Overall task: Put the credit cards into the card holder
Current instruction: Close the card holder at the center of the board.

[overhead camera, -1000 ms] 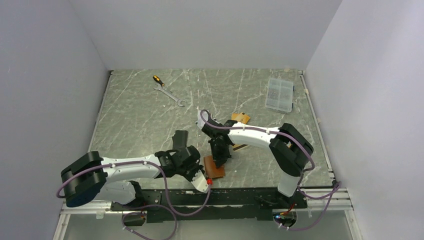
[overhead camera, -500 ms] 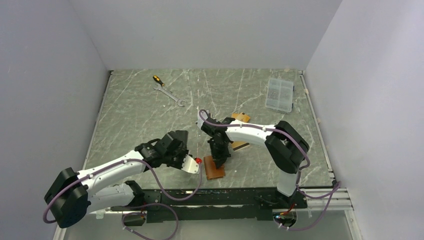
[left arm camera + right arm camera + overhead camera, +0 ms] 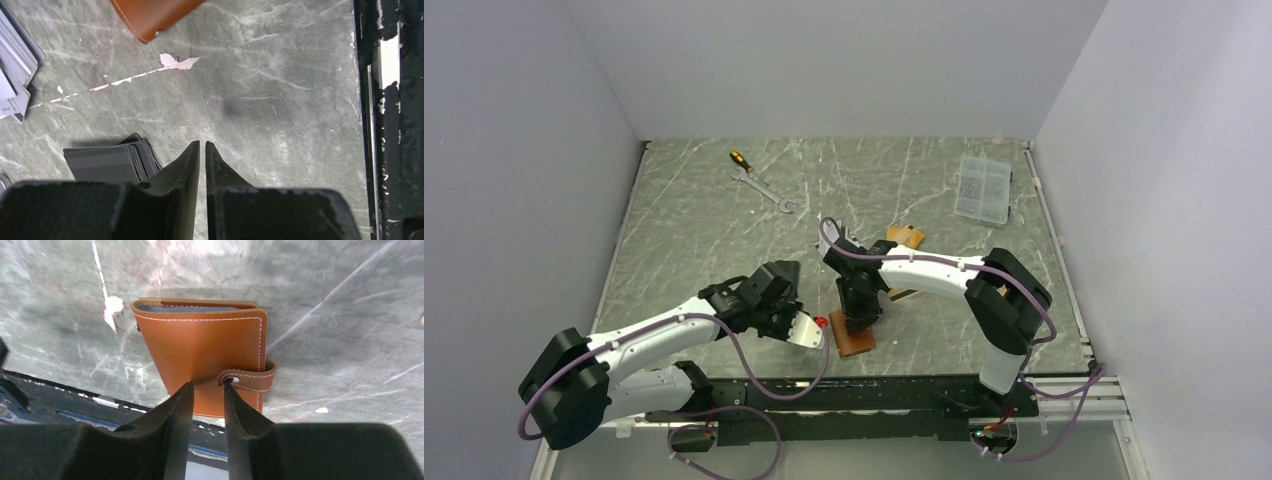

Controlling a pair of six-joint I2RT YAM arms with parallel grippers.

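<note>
Tan-brown leather card holder [image 3: 855, 344] lies closed and flat on the grey veined table [image 3: 684, 230], at the near edge about centre, just short of the black rail [image 3: 390, 125]. Directly over it is the right gripper [image 3: 206, 387], pointing down. Its jaws are a little apart, leather shows through the gap, and it is not clamped on anything. One fingertip [image 3: 229, 386] sits right at the snap strap [image 3: 250, 381]; can't tell if it touches. The holder's far side shows a grey-blue edge inside the fold.

Just left of the holder is the left gripper [image 3: 202, 147], low over the table. Its jaws are all but together with only a thin slit, nothing visible in it. In its wrist view the holder's corner lies ahead of the tips, apart from them, with bare table between. A fanned stack of grey credit cards [image 3: 107, 162] lies just beside the left finger, partly hidden by it. More grey cards [image 3: 12, 75] are cut off at that view's left edge.

Gold-orange cards [image 3: 905, 236] lie just beyond the right arm, on its far side. Far left are a wrench [image 3: 769, 192] and a screwdriver [image 3: 739, 158]; far right is a clear box [image 3: 984, 188].
</note>
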